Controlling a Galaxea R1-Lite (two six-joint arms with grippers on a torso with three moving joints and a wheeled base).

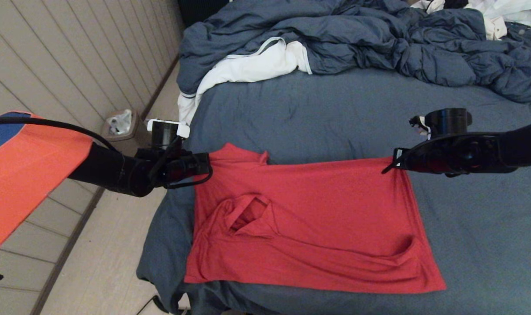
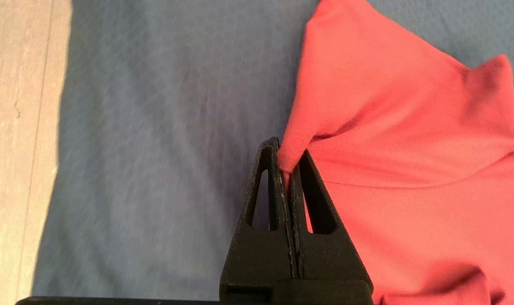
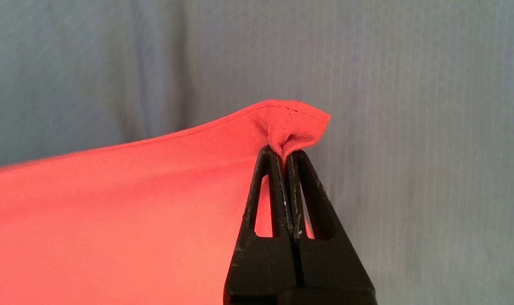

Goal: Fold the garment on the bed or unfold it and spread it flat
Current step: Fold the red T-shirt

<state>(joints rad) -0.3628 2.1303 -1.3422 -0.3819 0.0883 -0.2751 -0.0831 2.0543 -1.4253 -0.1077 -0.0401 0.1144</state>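
Jaws pressed together on both sides: I'm seeing the left gripper (image 1: 206,168) pinching the garment (image 1: 318,218) at nine o'clock, the right gripper (image 1: 390,165) pinching its hem corner at three o'clock. The red shirt is lying across the bed (image 1: 335,109), duvet (image 1: 379,39) heaped at twelve o'clock.

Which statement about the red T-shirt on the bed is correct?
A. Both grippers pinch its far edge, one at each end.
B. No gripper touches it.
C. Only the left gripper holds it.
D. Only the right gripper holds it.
A: the left gripper and the right gripper are each closed on a pinch of the red T-shirt.
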